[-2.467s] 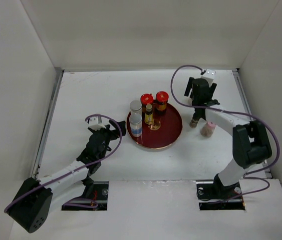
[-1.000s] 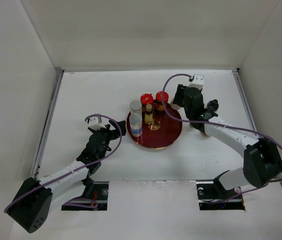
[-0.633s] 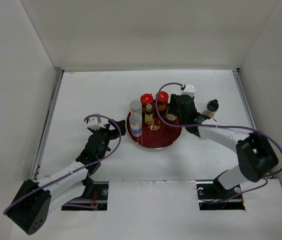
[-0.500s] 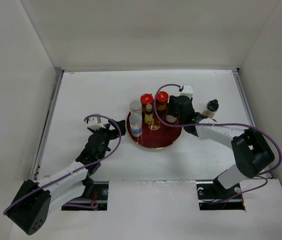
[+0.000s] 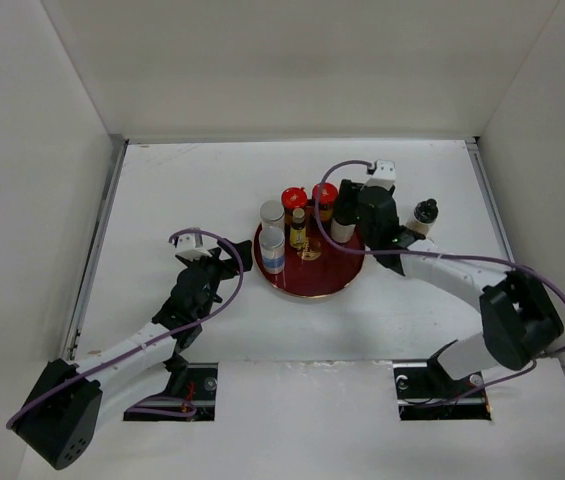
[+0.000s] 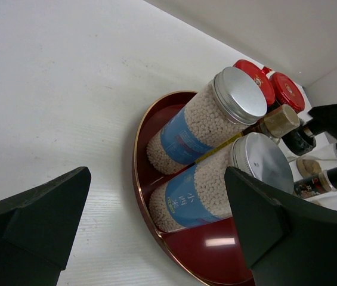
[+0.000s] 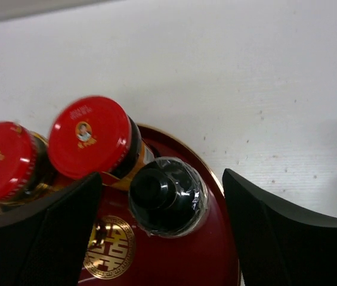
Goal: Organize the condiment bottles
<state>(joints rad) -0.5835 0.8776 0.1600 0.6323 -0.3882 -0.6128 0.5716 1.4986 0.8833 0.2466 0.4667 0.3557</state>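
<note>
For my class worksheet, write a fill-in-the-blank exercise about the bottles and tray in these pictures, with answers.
1. The two dark jars on the round dark-red tray have ___ caps.
2. Both silver-capped cylindrical bottles wear ___ labels.
3. The jaws of the right gripper stand ___ on either side of the black-capped glass bottle.
Missing words: red; blue; open.

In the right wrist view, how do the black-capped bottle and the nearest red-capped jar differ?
The red-capped jar has a wide red lid; the black-capped bottle has a narrower black cap. The bottle stands centred between the right gripper's open fingers; the jar stands to one side. Both stand on the red tray.
</note>
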